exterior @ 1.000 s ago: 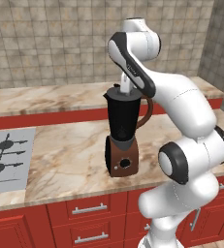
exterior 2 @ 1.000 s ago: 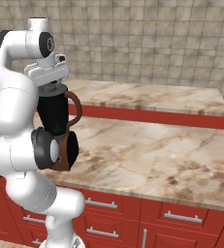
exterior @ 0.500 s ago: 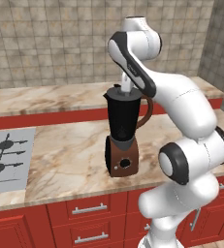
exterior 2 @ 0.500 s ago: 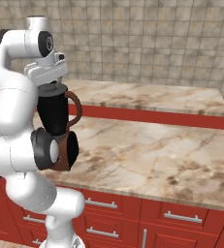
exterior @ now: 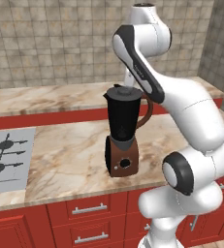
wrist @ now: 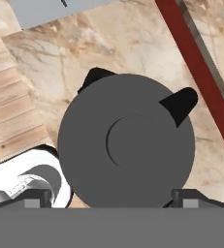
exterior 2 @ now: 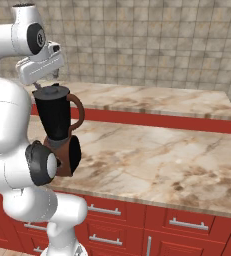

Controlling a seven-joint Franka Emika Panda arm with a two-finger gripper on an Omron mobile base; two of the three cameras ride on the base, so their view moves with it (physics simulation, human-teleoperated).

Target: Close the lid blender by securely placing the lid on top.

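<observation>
The blender (exterior: 123, 121) stands on the marble counter, a black jar with a curved brown handle on a reddish-brown base; the right base view has the blender (exterior 2: 54, 117) close beside my arm. The lid (exterior: 124, 91), a dark grey disc with a low knob, sits flat on the jar's rim. From above, the lid (wrist: 126, 140) covers the jar mouth, with the spout and handle poking out at its sides. My gripper (wrist: 112, 199) hovers just over the lid, open, its fingertips (wrist: 38, 198) wide apart on either side of it and holding nothing. The white hand (exterior 2: 39, 67) sits above the jar.
A stove top (exterior: 4, 157) lies at the counter's left end. A raised red-edged back ledge (exterior 2: 152, 117) runs behind the blender. Bare marble counter (exterior 2: 152, 160) stretches to the blender's right. Red cabinets with drawer handles (exterior: 89, 209) are below.
The jaws have spread apart and let go of the lid, which stays on the jar. The arm has moved up.
</observation>
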